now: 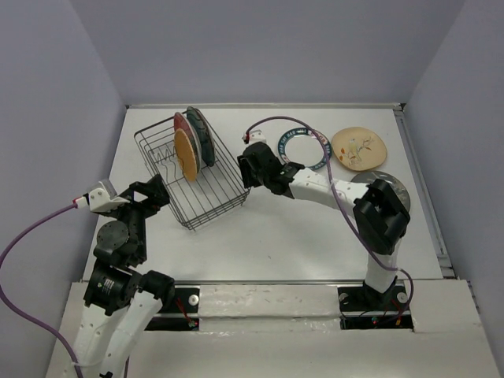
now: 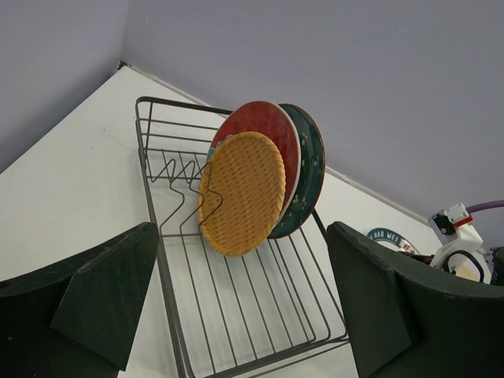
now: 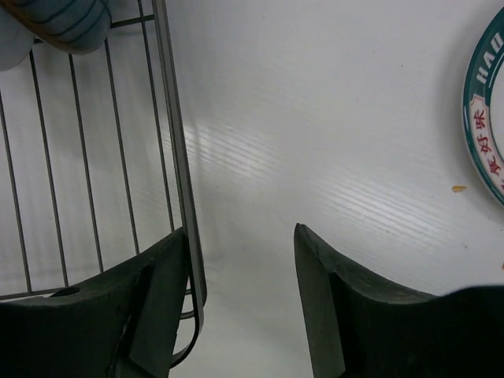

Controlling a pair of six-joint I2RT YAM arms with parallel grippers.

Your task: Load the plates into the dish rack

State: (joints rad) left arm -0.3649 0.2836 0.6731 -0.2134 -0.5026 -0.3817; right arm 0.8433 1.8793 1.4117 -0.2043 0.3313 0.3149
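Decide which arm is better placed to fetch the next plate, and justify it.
Right. The patterned-rim plate, cream plate and grey plate all lie on its side of the dish rack, near the open right gripper. The left gripper sits across the rack from them.

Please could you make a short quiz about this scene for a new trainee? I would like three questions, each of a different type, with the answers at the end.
1. How many plates stand in the rack?
2. True or false: the right tool is shut on a plate.
3. Which plate in the rack is closest to the left tool?
A. the orange plate
B. the cream plate
C. the grey plate

Key
1. Three: the orange plate, the red plate and the teal plate.
2. False. It is open and holds nothing, at the rack's side.
3. A.
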